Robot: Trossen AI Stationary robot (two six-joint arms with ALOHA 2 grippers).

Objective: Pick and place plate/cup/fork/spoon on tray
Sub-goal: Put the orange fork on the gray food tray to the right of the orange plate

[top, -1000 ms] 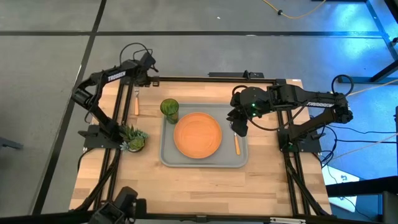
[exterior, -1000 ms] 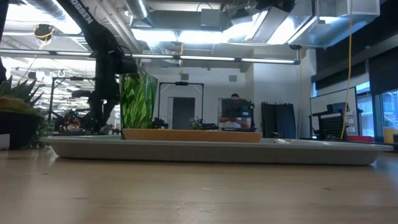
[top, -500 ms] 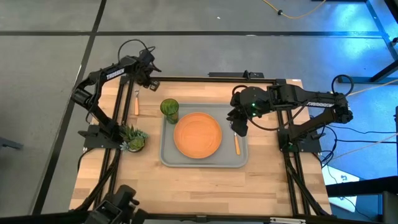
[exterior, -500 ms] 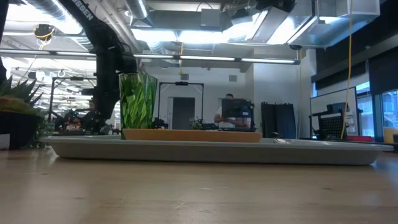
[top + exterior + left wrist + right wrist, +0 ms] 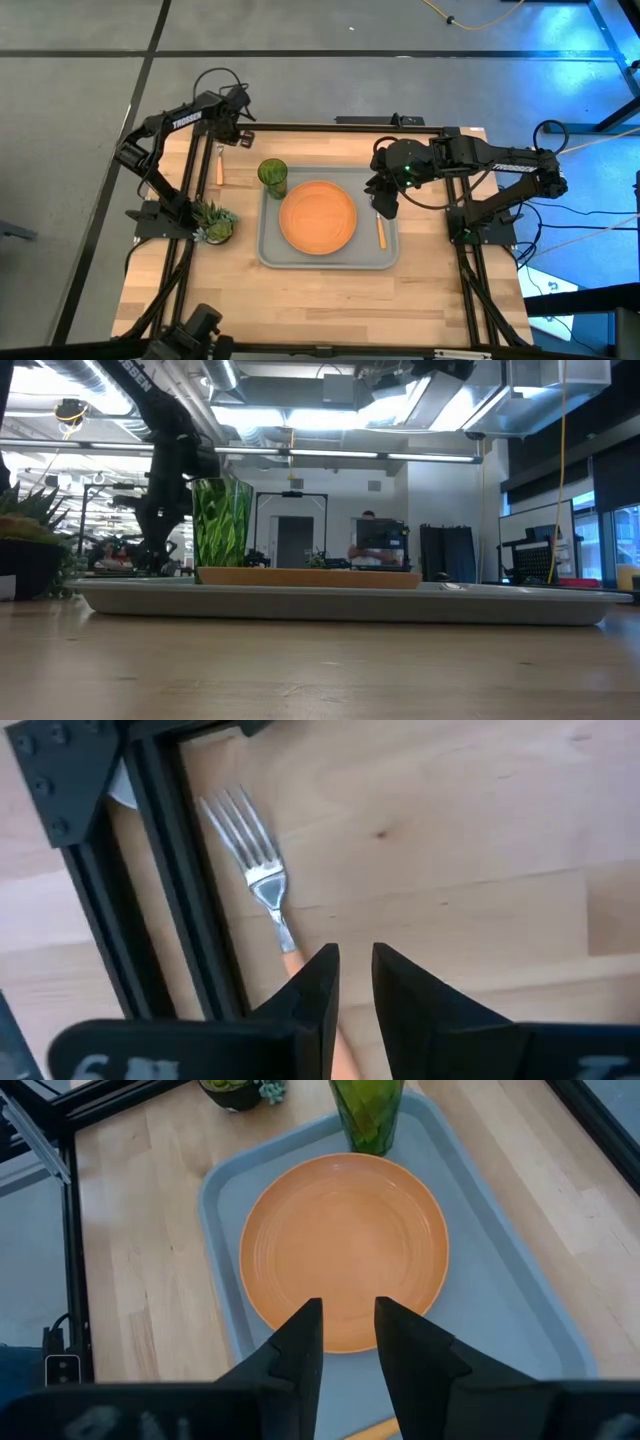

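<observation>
The orange plate [image 5: 317, 216] lies in the middle of the grey tray [image 5: 270, 255]. The green cup [image 5: 272, 176] stands upright in the tray's far left corner. An orange spoon handle [image 5: 380, 232] lies on the tray's right side, its head hidden under my right gripper [image 5: 386, 207]. That gripper hovers above the tray, partly open and empty. The fork [image 5: 219, 165] lies flat on the table at the far left, tines toward the far edge. My left gripper [image 5: 232, 133] hovers just above and beside the fork [image 5: 262, 870], its fingers nearly together and empty.
A small potted plant [image 5: 213, 222] stands on the table to the left of the tray. Black frame rails [image 5: 190, 920] run close beside the fork. The near half of the wooden table [image 5: 320, 300] is bare wood.
My left gripper has moved a little over the table's far left corner, toward the fork. My right gripper and everything on the tray have stayed still.
</observation>
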